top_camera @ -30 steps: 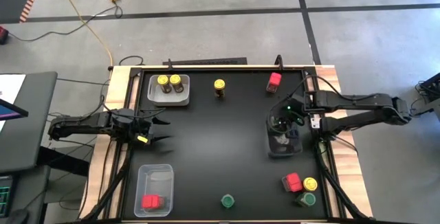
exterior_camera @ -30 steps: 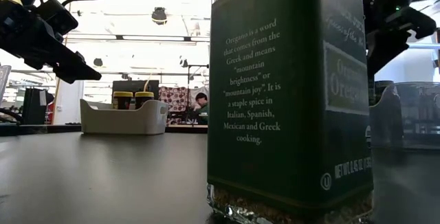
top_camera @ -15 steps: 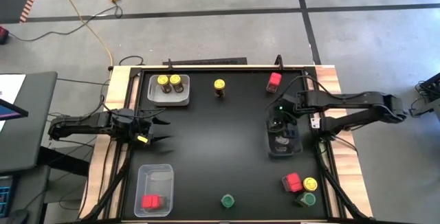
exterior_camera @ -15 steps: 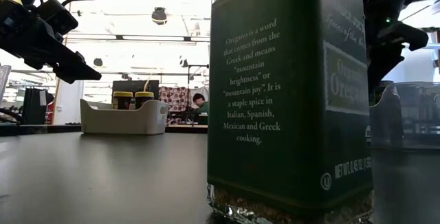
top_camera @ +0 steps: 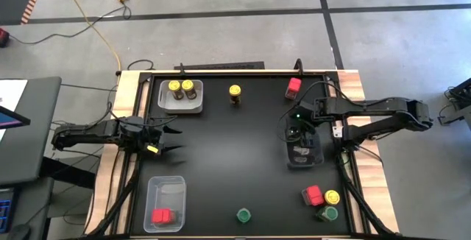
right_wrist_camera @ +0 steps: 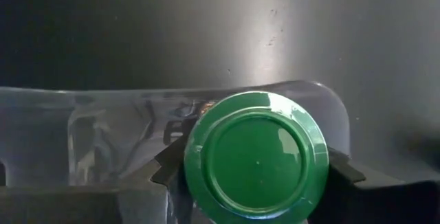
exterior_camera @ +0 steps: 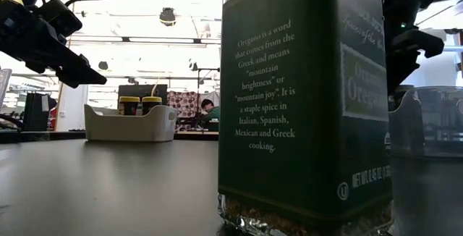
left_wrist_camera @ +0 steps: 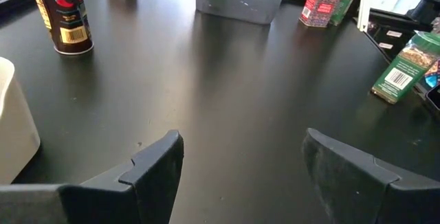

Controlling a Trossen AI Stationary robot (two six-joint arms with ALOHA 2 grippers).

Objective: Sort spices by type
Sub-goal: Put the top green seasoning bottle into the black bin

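You can see that the right gripper (top_camera: 296,132) has moved down a little, staying over the same part of the clear bin (top_camera: 302,159). The green-lidded jar (right_wrist_camera: 256,155) between its fingers has travelled with it.

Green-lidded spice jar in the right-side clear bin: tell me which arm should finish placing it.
Right. The right gripper is directly over the clear plastic bin, fingers flanking the green-lidded spice jar. The left gripper waits open at the table's far left edge.
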